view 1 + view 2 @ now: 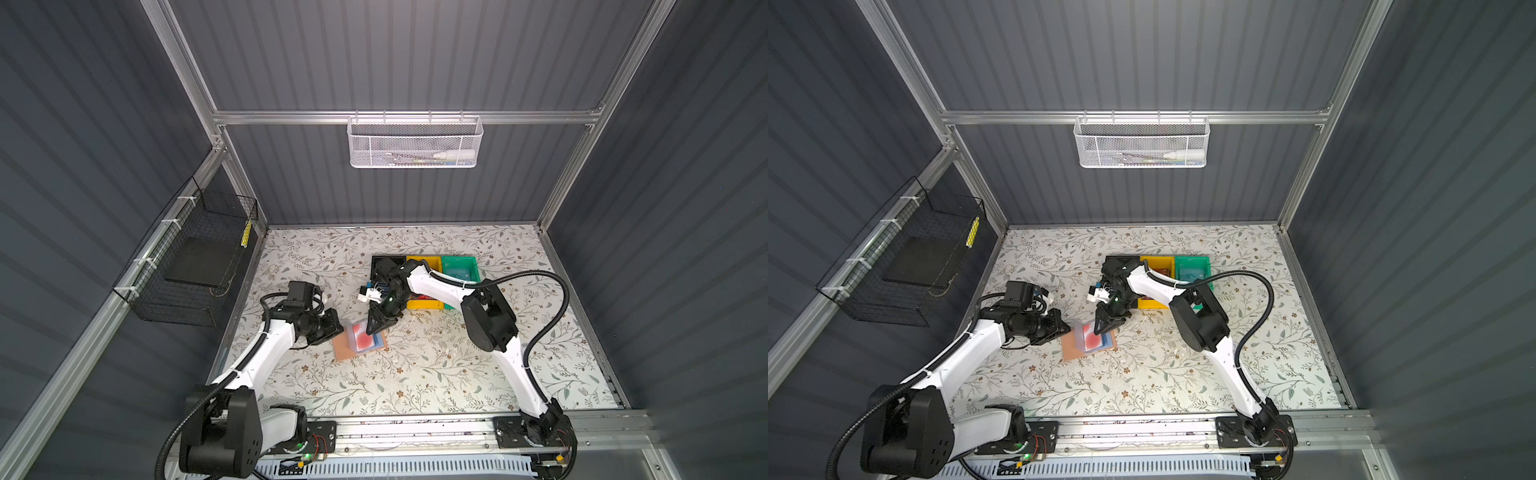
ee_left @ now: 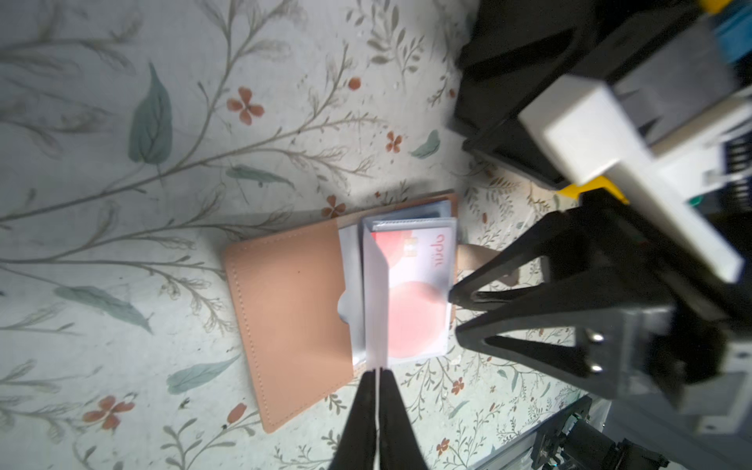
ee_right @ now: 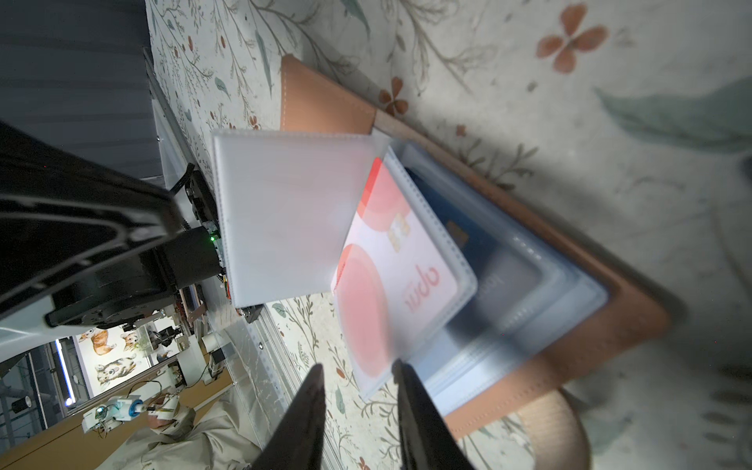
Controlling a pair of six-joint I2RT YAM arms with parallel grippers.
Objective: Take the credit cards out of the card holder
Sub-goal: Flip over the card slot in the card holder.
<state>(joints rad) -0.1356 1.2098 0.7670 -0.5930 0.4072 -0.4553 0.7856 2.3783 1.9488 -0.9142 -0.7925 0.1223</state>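
**Thin, slick card in a floppy pocket: going for its exposed edge**

The red card [image 2: 411, 309] I am after is lying flat in the top pocket of the card holder [image 2: 285, 317]. The holder is spread open on the table [image 1: 415, 374] between my two arms, near but apart from the yellow bin [image 1: 424, 262] and green bin [image 1: 459, 266]. I am judging the card to be light, stiff and slippery, and too thin to pick up from above. The pocket around it is soft film and will likely drag along if I pull carelessly. The best hold looks to be the edge nearest my right gripper, pinched across both faces and drawn out in line with the pocket. I cannot make out whether the pocket opens there. A blue card [image 3: 451, 219] is showing in a pocket underneath and may shift with the stack.

The holder itself looks light enough to slide, so it is needing an anchor. My left gripper [image 2: 378, 372] is helping with that. Its fingers are clamped on the edge of a clear sleeve [image 2: 376, 293], standing that page upright so the red card is uncovered. That arm is reaching in low from my left, wrist roughly level.

My right gripper [image 3: 358, 368] is slanting down from the bin side, its forearm passing over the bins. Its fingers are parted and gripping nothing, with the tips right at the edge of the red card's pocket. Whether a tip is touching the film I cannot tell.
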